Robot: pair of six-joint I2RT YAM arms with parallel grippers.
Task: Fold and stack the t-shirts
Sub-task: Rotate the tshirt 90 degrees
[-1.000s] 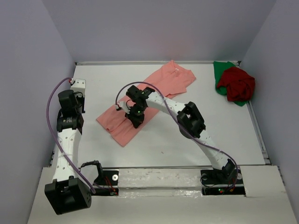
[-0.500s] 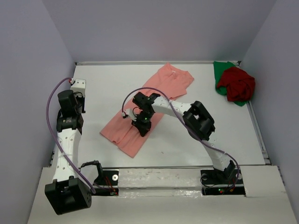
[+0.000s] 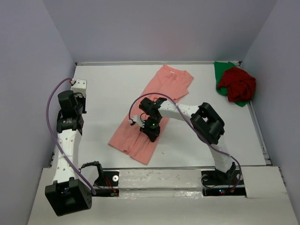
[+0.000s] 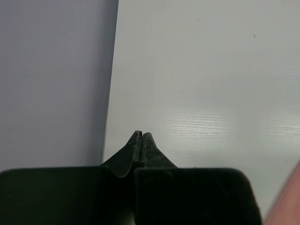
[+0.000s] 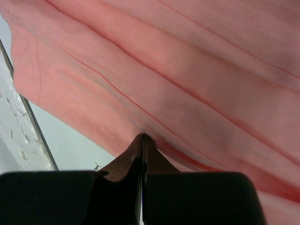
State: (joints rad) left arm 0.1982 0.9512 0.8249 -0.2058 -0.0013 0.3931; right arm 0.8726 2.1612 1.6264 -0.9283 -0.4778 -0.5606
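Observation:
The salmon-pink t-shirt (image 3: 165, 87) lies as a long diagonal strip down the middle of the table and fills the right wrist view (image 5: 187, 70). My right gripper (image 3: 152, 133) (image 5: 142, 136) is shut on a fold at the strip's right edge, low on the table. The dark red t-shirt (image 3: 238, 83) lies crumpled on top of the green t-shirt (image 3: 222, 75) in the far right corner. My left gripper (image 3: 77, 89) (image 4: 142, 134) is shut on nothing and hovers by the left wall over bare table.
Purple-grey walls (image 3: 37, 70) enclose the white table (image 3: 108, 89) on three sides. A raised white ledge (image 3: 159, 177) with both arm bases runs along the near edge. The right arm's elbow (image 3: 211, 123) stands right of the shirt.
My right gripper has moved toward the near edge and to the right, dragging the salmon-pink t-shirt with it. The left arm and the corner pile have not moved.

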